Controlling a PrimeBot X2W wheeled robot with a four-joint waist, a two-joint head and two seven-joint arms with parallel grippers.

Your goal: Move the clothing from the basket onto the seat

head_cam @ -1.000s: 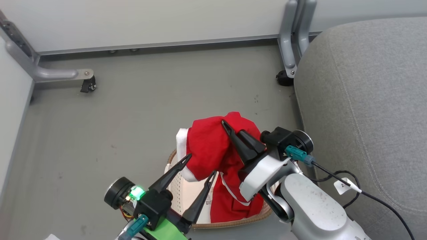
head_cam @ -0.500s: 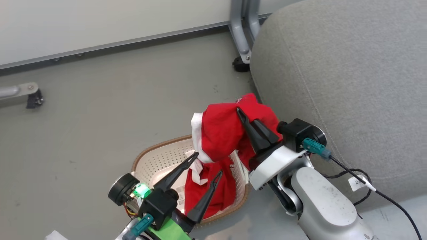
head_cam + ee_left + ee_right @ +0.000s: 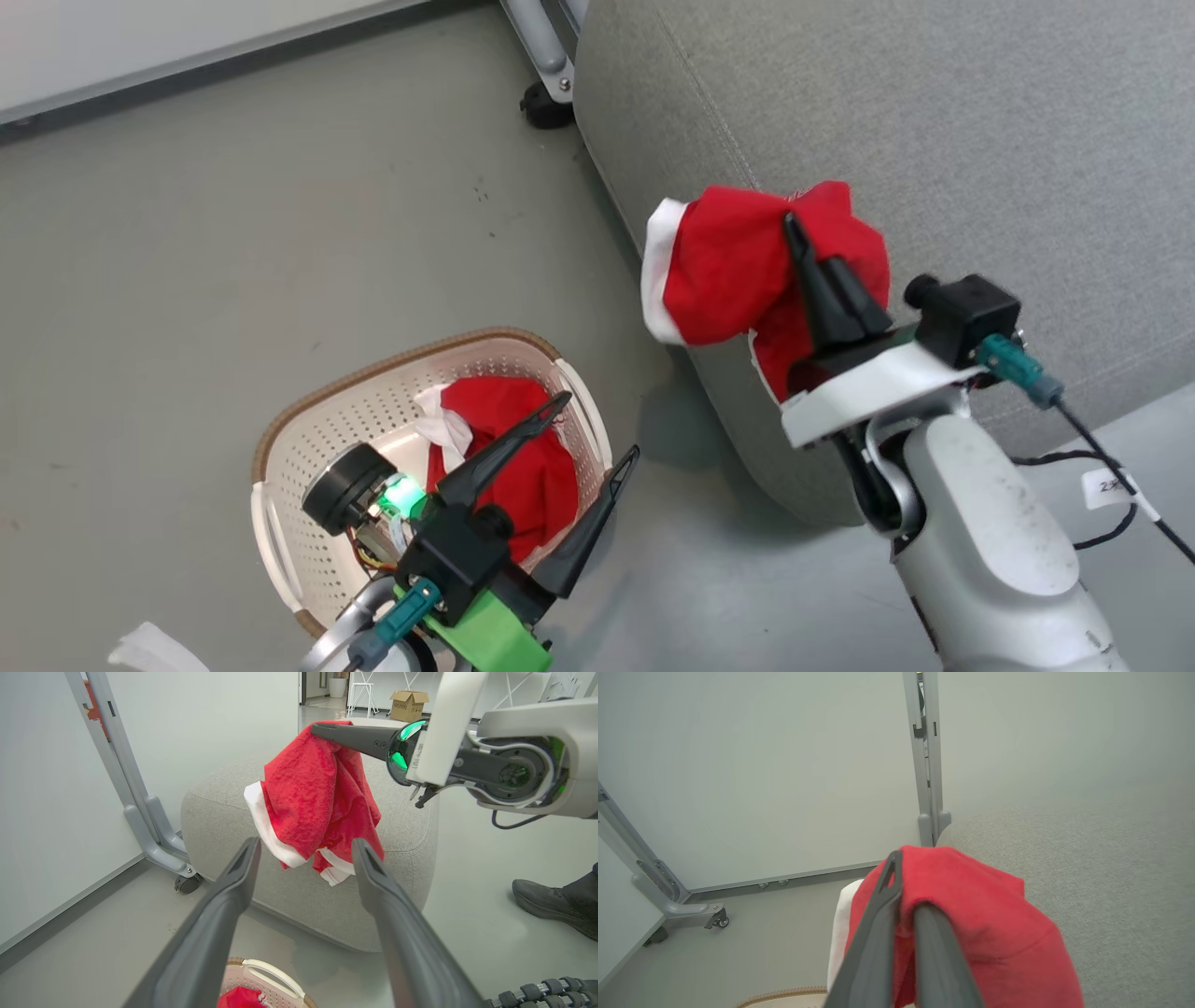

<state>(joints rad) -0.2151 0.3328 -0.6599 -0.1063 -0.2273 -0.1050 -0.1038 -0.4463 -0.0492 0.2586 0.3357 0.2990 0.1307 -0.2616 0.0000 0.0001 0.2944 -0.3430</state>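
Note:
My right gripper (image 3: 805, 239) is shut on a red piece of clothing (image 3: 733, 275) with a white cuff. It holds the piece in the air over the front left corner of the light grey seat (image 3: 934, 121). The piece hangs bunched from the fingers (image 3: 345, 737) and droops in front of the seat (image 3: 219, 807). A second red piece of clothing (image 3: 518, 467) lies inside the white basket (image 3: 373, 366) on the floor. My left gripper (image 3: 599, 425) stands open above the basket's right side, holding nothing. In the right wrist view the red fabric (image 3: 985, 914) wraps my closed fingers.
A grey metal frame leg with a caster (image 3: 546, 93) stands against the white wall beside the seat. A black cable with a white tag (image 3: 1111, 485) trails by my right arm. A person's dark shoe (image 3: 551, 900) rests on the floor right of the seat.
The head camera has turned toward the seat. My right gripper has lifted the red piece clear of the basket and carried it right, over the seat's corner. The left gripper stays open.

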